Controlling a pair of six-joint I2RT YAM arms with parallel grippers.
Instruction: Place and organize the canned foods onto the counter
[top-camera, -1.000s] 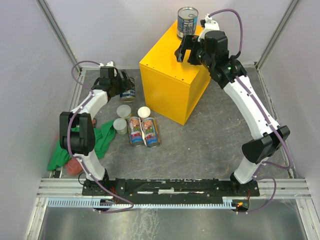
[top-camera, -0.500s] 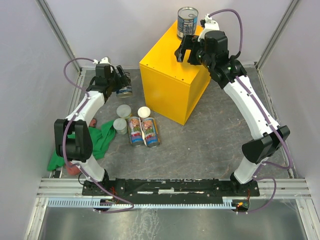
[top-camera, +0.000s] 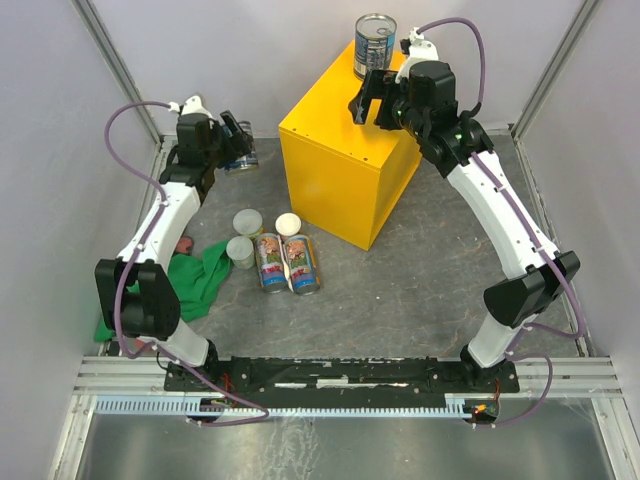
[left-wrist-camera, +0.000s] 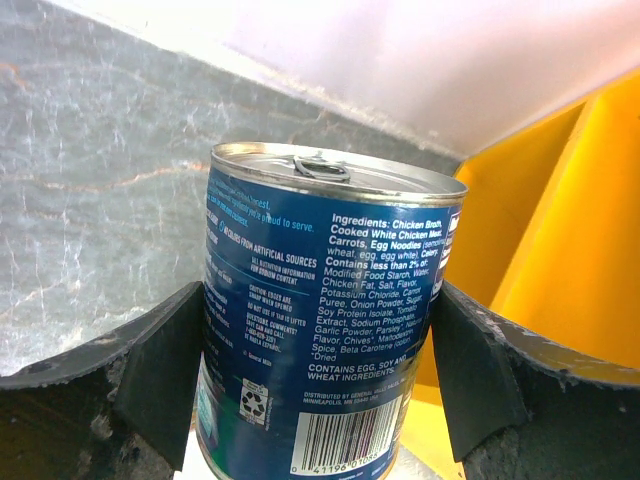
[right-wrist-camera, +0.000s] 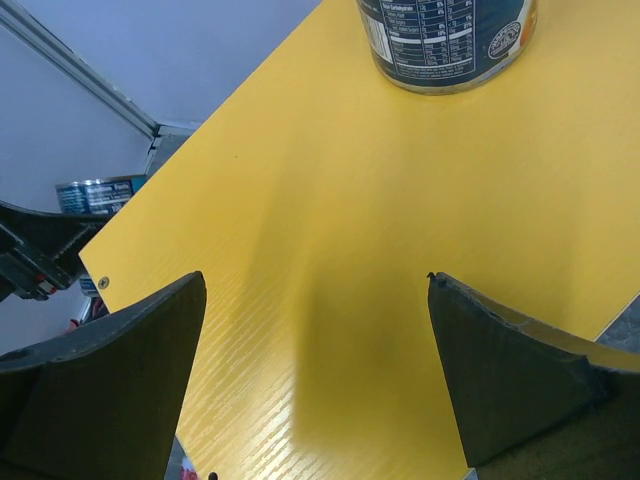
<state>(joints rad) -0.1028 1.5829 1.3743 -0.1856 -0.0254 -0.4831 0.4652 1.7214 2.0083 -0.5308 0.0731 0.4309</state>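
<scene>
Pinching a blue can (left-wrist-camera: 325, 300) upright, the left gripper (top-camera: 232, 143) sits just beside the yellow counter (top-camera: 340, 175). Right gripper (right-wrist-camera: 315, 385) hangs spread wide, holding nothing, over the counter top, near a 2nd blue can (top-camera: 375, 42) standing at the far corner. 2 slim cans (top-camera: 287, 263) and 3 small cans (top-camera: 247, 222) sit on the floor (top-camera: 410, 280).

Overhead overview; wrist close-ups; shared counter (top-camera: 335, 160)

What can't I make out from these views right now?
- Left wrist view: base of the held can, cut off by the bottom edge.
- Right wrist view: top of the standing can on the yellow box, cut off by the upper edge.
- Top view: part of the green cloth, under the left arm; labels of the lying cans, too small.
</scene>
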